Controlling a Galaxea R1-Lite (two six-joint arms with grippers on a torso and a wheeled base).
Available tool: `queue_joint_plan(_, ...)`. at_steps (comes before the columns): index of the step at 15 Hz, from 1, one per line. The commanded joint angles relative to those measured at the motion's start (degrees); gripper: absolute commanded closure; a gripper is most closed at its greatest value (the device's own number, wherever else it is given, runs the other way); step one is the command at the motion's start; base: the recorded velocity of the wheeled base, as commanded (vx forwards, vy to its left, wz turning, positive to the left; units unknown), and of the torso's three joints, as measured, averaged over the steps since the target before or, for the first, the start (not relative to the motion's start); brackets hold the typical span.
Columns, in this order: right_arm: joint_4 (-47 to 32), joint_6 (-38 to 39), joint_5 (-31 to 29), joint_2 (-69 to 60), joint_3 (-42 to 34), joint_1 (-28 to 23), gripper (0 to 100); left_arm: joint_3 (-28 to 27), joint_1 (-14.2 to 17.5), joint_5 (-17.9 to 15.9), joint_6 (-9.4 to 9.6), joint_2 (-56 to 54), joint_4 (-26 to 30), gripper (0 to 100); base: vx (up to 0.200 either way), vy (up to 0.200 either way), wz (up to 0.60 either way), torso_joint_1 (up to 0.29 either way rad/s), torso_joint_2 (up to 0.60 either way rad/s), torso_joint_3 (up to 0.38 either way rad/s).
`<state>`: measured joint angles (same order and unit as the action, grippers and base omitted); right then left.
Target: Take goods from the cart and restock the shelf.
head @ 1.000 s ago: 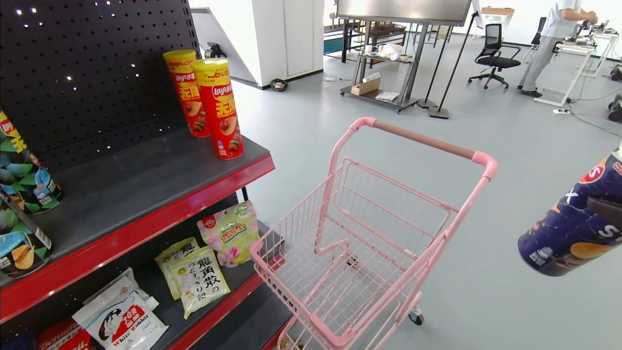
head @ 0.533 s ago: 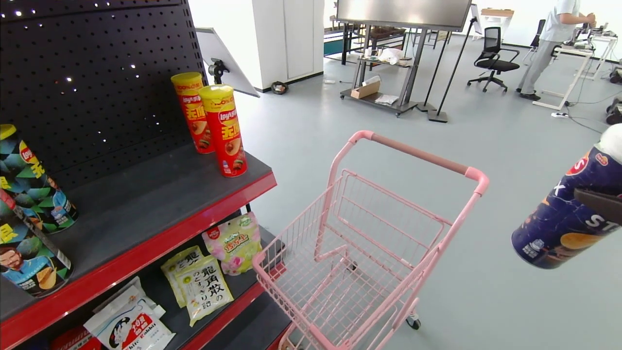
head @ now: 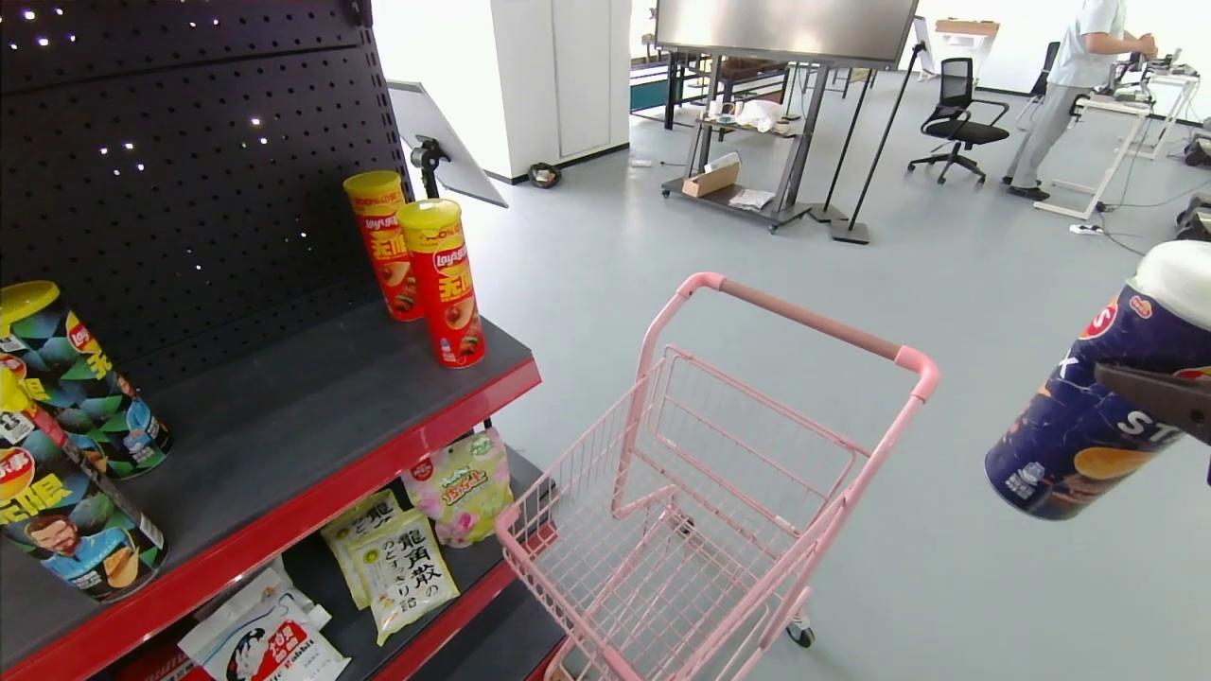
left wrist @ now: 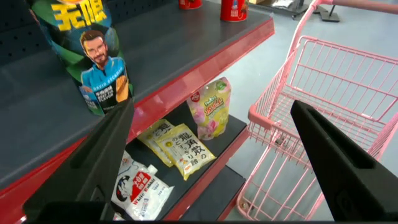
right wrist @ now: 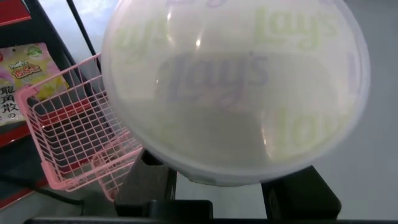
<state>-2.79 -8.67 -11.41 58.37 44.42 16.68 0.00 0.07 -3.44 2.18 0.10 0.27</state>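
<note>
Head view: the right gripper (head: pixel 1159 402) was clamped around a dark blue chip canister (head: pixel 1079 426). It held the canister tilted in the air, right of the pink cart (head: pixel 719 492) and well apart from the shelf (head: pixel 312 416). That can was out of the cart but not yet stocked. The cart's wire basket looked bare, so I judged this to be the last item to place. The left gripper (left wrist: pixel 211 124) had its fingers spread with nothing between them, near the shelf's red edge.

Four canisters stood on the upper board: two red canisters (head: pixel 443 284) side by side at the far end and two green-patterned canisters (head: pixel 80 388) at the near end. At least four snack pouches (head: pixel 402 567) lay on the lower shelf: one green-pink, two pale yellow and one white.
</note>
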Motion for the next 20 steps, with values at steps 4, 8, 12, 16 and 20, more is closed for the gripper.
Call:
queue_joint_plan(4, 0.0, 0.0, -0.3, 1.3, -0.3, -0.2, 100, 0.0, 0.0, 0.0, -0.07, 0.1, 0.0, 0, 0.000, 0.000, 0.00, 0.058, -0.14, -0.076)
queue_joint_plan(8, 0.0, 0.1, -0.4, 1.3, -0.7, -0.4, 100, 0.0, -0.1, 0.0, -0.07, 0.1, 0.0, 0, 0.000, 0.000, 0.60, 0.006, 0.00, 0.000)
queue_joint_plan(12, 0.1, 0.1, -0.3, 0.8, -1.7, -0.4, 100, 0.0, 0.0, 0.0, 0.02, 0.1, 0.0, 0, 0.000, 0.000, 0.60, 0.005, 0.00, 0.002)
queue_joint_plan(16, 0.1, 0.1, -0.3, 0.1, -2.5, -0.3, 100, 0.0, 0.0, 0.0, -0.07, 0.1, 0.0, 0, 0.000, 0.000, 0.60, 0.002, 0.00, 0.000)
queue_joint_plan(20, 0.0, 0.0, -0.3, -2.3, -3.7, -0.2, 100, 0.0, 0.0, 0.0, 0.02, 0.1, 0.0, 0, 0.000, 0.000, 0.60, 0.001, 0.00, 0.001)
